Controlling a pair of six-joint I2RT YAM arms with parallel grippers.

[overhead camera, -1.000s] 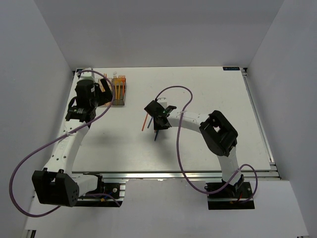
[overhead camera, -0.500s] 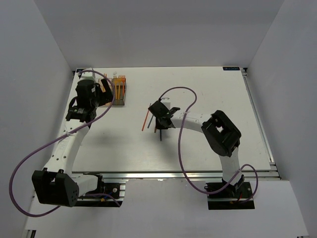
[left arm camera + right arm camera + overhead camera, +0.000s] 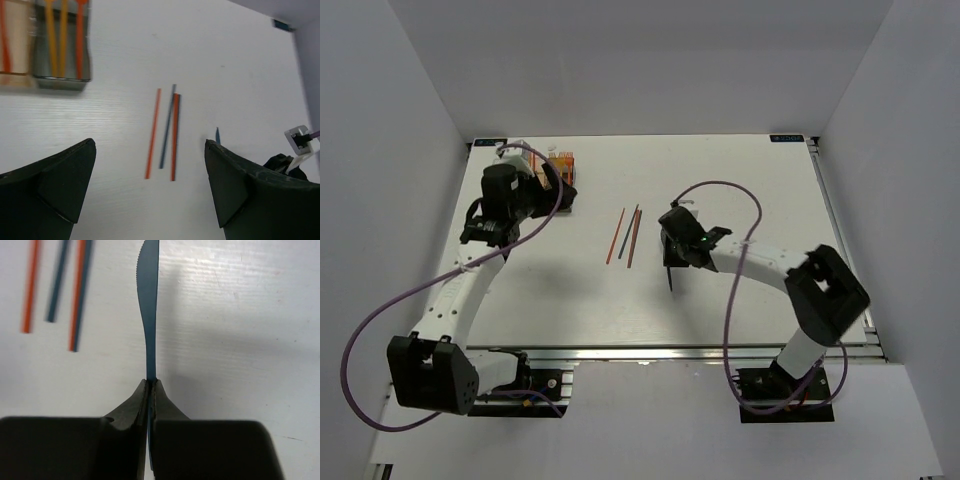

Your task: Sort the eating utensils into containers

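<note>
White table (image 3: 740, 190) separates the containers (image 3: 561, 182), at far left near the left gripper (image 3: 150, 160) whose jaws stand wide apart and empty, from the right gripper (image 3: 150, 386) at centre. Its jaws are pinched together on the thin blue knife (image 3: 149, 315), behind the blade. So narrow a hold could let the knife swivel or slip on the long carry, or the blade could sweep the loose sticks (image 3: 165, 130) lying nearby.
</note>
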